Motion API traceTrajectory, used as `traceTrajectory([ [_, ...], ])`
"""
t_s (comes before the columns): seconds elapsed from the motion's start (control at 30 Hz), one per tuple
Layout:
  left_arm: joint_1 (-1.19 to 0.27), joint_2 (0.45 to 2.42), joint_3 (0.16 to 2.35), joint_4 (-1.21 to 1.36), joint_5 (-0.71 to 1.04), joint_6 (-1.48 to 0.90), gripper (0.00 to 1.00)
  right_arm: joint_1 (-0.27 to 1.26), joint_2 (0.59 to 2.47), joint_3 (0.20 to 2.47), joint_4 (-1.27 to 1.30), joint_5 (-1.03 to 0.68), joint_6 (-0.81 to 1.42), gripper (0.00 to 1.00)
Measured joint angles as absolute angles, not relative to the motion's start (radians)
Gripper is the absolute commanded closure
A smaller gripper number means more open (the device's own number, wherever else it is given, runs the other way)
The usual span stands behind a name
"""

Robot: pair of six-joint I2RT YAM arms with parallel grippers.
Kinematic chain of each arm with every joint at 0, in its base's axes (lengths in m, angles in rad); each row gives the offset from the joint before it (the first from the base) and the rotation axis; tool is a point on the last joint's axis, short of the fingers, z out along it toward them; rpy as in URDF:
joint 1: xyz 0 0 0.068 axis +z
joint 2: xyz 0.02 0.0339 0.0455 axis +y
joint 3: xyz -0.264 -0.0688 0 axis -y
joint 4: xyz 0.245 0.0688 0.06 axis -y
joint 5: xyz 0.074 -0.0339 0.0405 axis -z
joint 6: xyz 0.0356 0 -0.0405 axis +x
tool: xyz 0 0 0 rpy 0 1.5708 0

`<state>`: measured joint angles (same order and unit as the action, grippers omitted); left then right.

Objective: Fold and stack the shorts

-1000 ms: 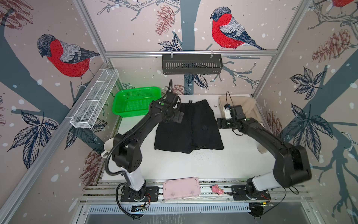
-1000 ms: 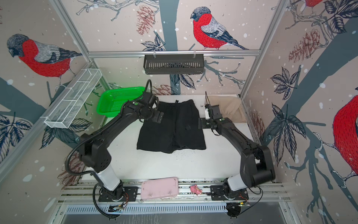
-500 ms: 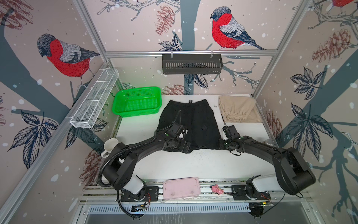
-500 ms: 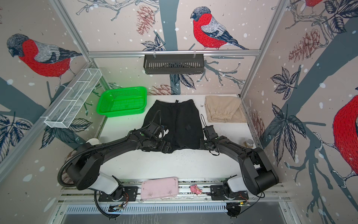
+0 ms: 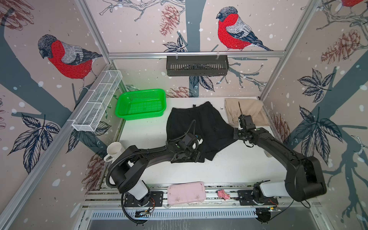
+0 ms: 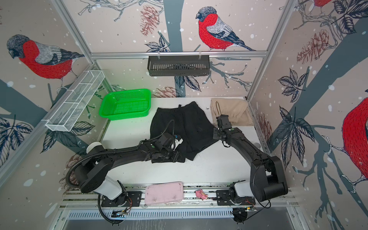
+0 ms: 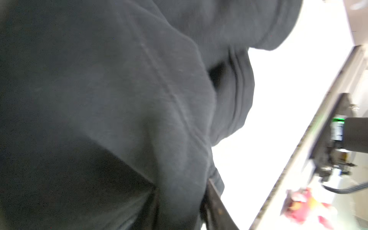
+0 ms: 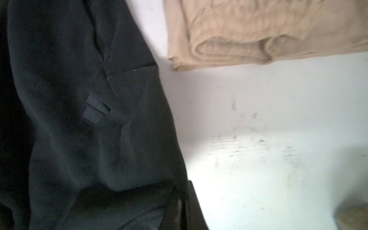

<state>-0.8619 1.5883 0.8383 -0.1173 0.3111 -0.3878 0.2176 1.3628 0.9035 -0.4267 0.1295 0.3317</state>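
A: So, which step is in hand?

B: By my reading, the first fold of the soft black cloth shorts (image 5: pixel 201 127). They lie spread in the middle of the white desk (image 5: pixel 229 169), waistband toward the back wall, and both arms have hold of the near hem.

A: Where do the end effectors sit on the cloth?

B: The left end effector (image 5: pixel 196 157) is low on the near left leg hem, where the fabric bunches. In the left wrist view a fold of black cloth (image 7: pixel 179 199) sits between its fingers, so it looks clamped on the hem, jaws partly apart around the bunch. The right end effector (image 5: pixel 238 137) is at the outer corner of the right leg, raised off the desk; its jaws are together, and the right wrist view shows the black hem (image 8: pixel 175 195) pinched there.

A: And the other pair?

B: The folded beige cloth shorts (image 5: pixel 247 113) rest in the back right corner, just beyond the right arm and apart from the black pair.

A: What does the next move call for?

B: Probably letting go of the hem and laying the legs down flat. The left corner sits lower.
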Motion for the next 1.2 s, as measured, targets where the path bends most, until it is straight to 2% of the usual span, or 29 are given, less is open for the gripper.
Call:
traceTrajectory([
  [0.1,-0.875,1.607,0.908,-0.15,0.299,-0.445,0.04,0.154,1.343,0.927,-0.448,0.146,0.302,0.98],
  [0.2,-0.875,1.608,1.036,-0.238,0.244,-0.469,0.03,0.107,1.367,0.969,-0.462,0.15,0.272,0.98],
  [0.27,-0.876,1.6,1.148,-0.299,0.197,-0.456,0.03,0.089,1.409,1.021,-0.464,0.15,0.253,0.89],
  [0.33,-0.873,1.594,1.256,-0.34,0.096,-0.423,0.03,0.081,1.447,1.074,-0.463,0.15,0.232,0.87],
  [0.37,-0.865,1.594,1.298,-0.348,0.029,-0.39,0.03,0.077,1.461,1.097,-0.461,0.149,0.232,0.81],
  [0.4,-0.854,1.598,1.327,-0.356,-0.026,-0.36,0.03,0.076,1.47,1.113,-0.46,0.149,0.23,0.7],
  [0.43,-0.832,1.61,1.357,-0.355,-0.087,-0.321,0.03,0.075,1.474,1.126,-0.459,0.149,0.229,0.54],
  [0.5,-0.768,1.655,1.41,-0.352,-0.177,-0.239,0.03,0.075,1.473,1.137,-0.456,0.148,0.228,0.35],
  [0.63,-0.606,1.794,1.513,-0.334,-0.223,-0.101,0.03,0.076,1.443,1.127,-0.458,0.131,0.225,0.3],
  [0.73,-0.538,1.901,1.557,-0.313,-0.202,-0.004,0.03,0.08,1.383,1.095,-0.449,0.099,0.233,0.27],
  [0.9,-0.483,2.111,1.712,-0.315,-0.107,0.093,0.03,0.183,1.295,0.984,-0.378,-0.016,0.243,0.24],
  [1.07,-0.465,2.304,1.934,-0.371,-0.056,0.123,0.03,0.318,1.283,0.909,-0.305,-0.074,0.278,0.23],
  [1.2,-0.463,2.42,2.083,-0.432,-0.087,0.104,0.03,0.355,1.303,0.839,-0.26,-0.08,0.318,0.22],
])
